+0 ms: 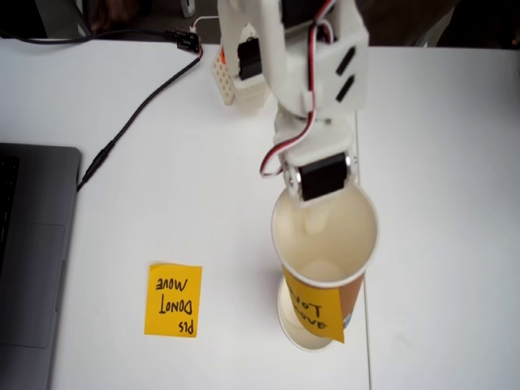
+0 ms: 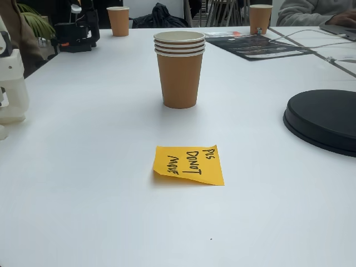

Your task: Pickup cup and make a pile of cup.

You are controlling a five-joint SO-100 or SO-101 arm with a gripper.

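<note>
cup (image 1: 325, 236) raised, end effector (image 1: 318, 195) gripping rim

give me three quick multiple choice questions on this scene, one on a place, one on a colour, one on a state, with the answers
1. In the fixed view from above, where does the orange square sticky note lie relative to the cream-lined paper cup under the arm?
A. left of it
B. right of it
C. inside it

2. In the low fixed view, what colour is the round flat disc at the right edge?
A. white
B. black
C. red

3. In the low fixed view, how do the brown paper cups at mid-table stand?
A. lying on their sides
B. nested upright in one stack
C. upside down and apart

Answers:
1 A: the note lies flat on the white table, apart from the cup and to its left.
2 B: the disc is black against the white top.
3 B: several rims sit one above another, mouth up.
</note>
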